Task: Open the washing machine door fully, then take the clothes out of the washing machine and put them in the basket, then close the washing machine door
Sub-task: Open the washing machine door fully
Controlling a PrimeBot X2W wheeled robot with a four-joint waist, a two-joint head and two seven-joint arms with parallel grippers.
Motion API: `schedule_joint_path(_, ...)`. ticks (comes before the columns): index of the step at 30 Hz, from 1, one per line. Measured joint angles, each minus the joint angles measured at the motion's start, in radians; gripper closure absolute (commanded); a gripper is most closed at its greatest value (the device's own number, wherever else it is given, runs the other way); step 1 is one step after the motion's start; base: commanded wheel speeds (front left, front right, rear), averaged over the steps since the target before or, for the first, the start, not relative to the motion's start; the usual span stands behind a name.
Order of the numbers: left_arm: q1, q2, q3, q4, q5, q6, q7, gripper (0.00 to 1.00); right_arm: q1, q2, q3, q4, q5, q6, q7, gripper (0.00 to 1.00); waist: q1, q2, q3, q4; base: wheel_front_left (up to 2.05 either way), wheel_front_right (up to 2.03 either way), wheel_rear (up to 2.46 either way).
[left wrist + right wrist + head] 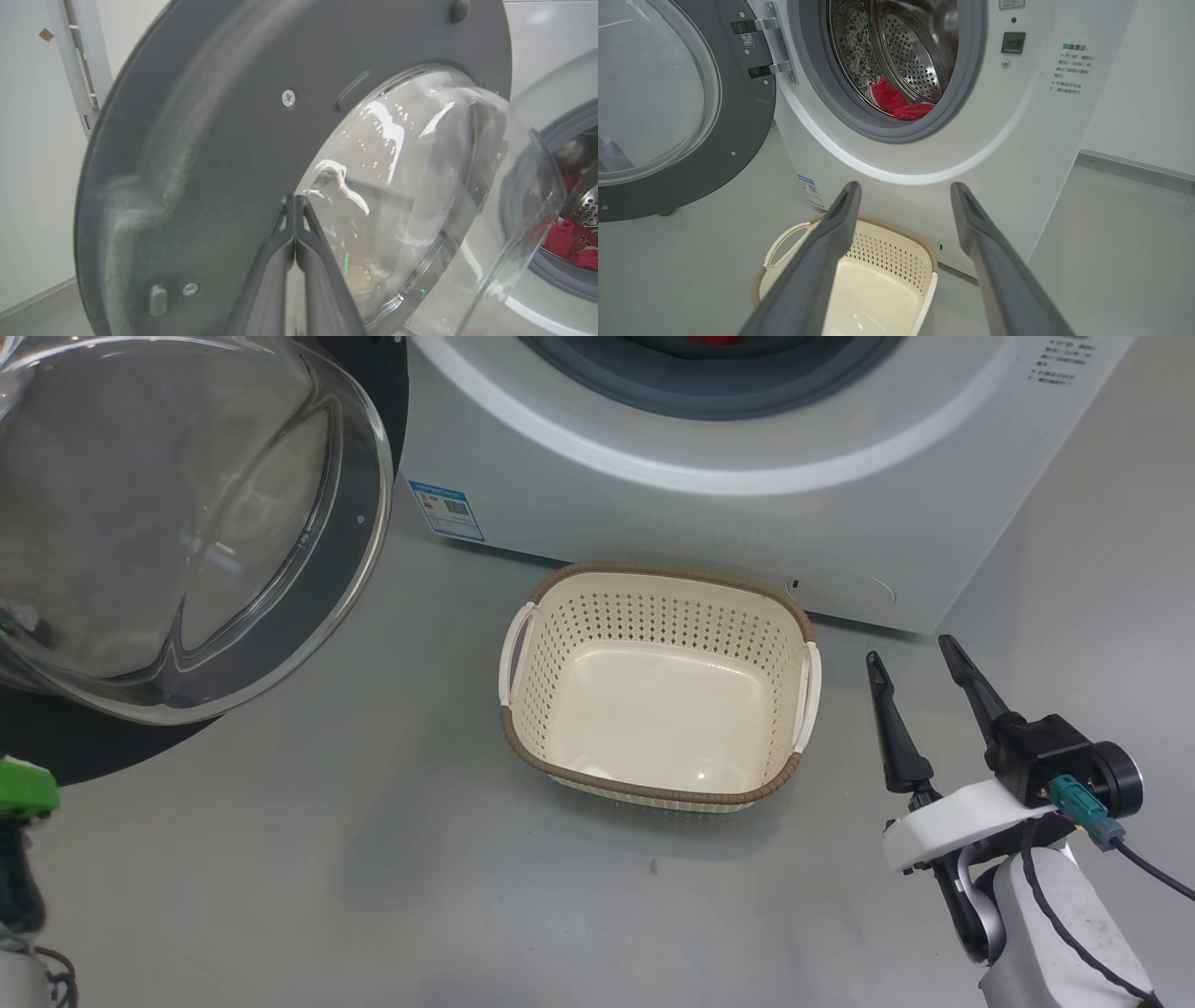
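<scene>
The washing machine door (308,616) stands swung open at the left, its clear glass bowl (177,523) bulging out. My left gripper (294,199) is shut and empty, with its tips at the door's grey inner face (210,140) beside the bowl. Inside the washing machine (1008,140), the red clothes (896,100) lie at the bottom of the steel drum, and they also show past the glass as clothes (560,238). The cream basket (653,602) sits empty on the floor before the machine. My right gripper (908,649) is open and empty, right of the basket; it shows as gripper (906,186) beside the basket (892,254).
Grey floor surrounds the basket, with free room in front and to the right. The machine's front wall carries a blue label (448,511). A white wall and a skirting edge (1134,163) lie to the machine's right. A cable (1148,868) hangs from my right wrist.
</scene>
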Motion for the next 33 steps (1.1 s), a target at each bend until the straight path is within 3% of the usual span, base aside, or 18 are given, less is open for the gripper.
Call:
schedule_joint_path(15, 0.24, -0.125, -0.059, -0.17, 0.118, -0.003, 0.0, 1.0, 0.015, 0.015, 0.008, 0.001, 0.007, 0.006, 0.0, 0.0, 0.0, 0.0, -0.081, -0.054, 0.0, 0.0, 0.0)
schedule_joint_path(22, 0.338, -0.151, -0.113, -0.217, 0.151, -0.003, 0.0, 1.0, 0.071, 0.019, 0.01, 0.009, 0.035, 0.006, 0.0, 0.0, -0.0001, 0.0, -0.136, -0.079, 0.0, 0.0, 0.0)
schedule_joint_path(24, 0.367, -0.154, -0.133, -0.228, 0.166, -0.003, 0.0, 0.64, 0.083, 0.021, 0.015, 0.012, 0.037, 0.006, 0.0, 0.0, -0.0001, 0.0, -0.152, -0.087, 0.0, 0.0, 0.0)
schedule_joint_path(25, 0.379, -0.155, -0.143, -0.232, 0.174, -0.006, 0.0, 0.53, 0.09, 0.021, 0.018, 0.012, 0.04, 0.006, 0.0, 0.0, -0.0001, 0.0, -0.16, -0.091, 0.0, 0.0, 0.0)
schedule_joint_path(26, 0.389, -0.155, -0.151, -0.235, 0.175, -0.008, 0.0, 0.01, 0.094, 0.022, 0.021, 0.012, 0.041, 0.006, 0.0, 0.0, -0.0001, 0.0, -0.167, -0.096, 0.0, 0.0, 0.0)
schedule_joint_path(33, 0.441, -0.155, -0.207, -0.264, 0.194, -0.033, 0.002, 0.0, 0.113, 0.026, 0.038, 0.012, 0.045, 0.01, 0.0, 0.0, -0.0001, 0.0, -0.202, -0.141, 0.0, 0.0, 0.0)
